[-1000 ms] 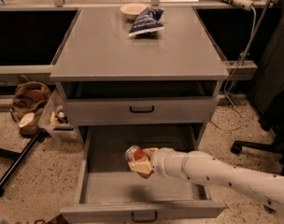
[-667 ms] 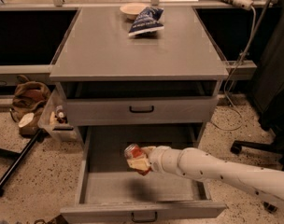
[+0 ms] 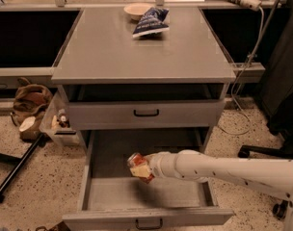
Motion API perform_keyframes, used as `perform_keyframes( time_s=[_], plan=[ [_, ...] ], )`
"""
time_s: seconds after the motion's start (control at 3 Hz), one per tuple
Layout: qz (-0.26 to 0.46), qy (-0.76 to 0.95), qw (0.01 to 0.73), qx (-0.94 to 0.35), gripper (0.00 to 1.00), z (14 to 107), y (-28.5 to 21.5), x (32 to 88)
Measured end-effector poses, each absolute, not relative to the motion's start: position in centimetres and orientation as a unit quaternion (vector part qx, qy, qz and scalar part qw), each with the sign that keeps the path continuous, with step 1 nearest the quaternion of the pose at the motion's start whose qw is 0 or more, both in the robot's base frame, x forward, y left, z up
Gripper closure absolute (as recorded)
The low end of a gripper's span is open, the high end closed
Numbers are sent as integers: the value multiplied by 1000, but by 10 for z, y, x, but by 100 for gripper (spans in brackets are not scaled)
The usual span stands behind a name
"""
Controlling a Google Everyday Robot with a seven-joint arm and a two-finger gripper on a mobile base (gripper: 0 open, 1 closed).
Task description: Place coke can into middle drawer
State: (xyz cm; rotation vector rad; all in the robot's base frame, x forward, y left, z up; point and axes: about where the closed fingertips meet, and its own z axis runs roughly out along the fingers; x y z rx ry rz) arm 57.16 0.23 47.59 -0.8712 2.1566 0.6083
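The coke can, red-orange with a silver end, is tilted on its side in my gripper. The gripper is shut on it and holds it inside the open middle drawer, above the left middle of its grey tray. My white arm reaches in from the right across the drawer's right wall. The drawer's flat front with its small black handle is at the bottom of the view. The upper drawer front is shut above it.
A dark blue chip bag and a pale bowl lie at the back of the cabinet top. A brown bag and a bin with items sit on the floor at left. A chair base stands at right.
My gripper with the can has moved slightly left and down over the drawer tray. The can stays held.
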Motion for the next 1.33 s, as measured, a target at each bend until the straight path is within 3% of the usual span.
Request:
perform_keyframes(
  time_s=[1.33],
  plan=[
    [254,851,314,-336,100,403,8,578]
  ],
)
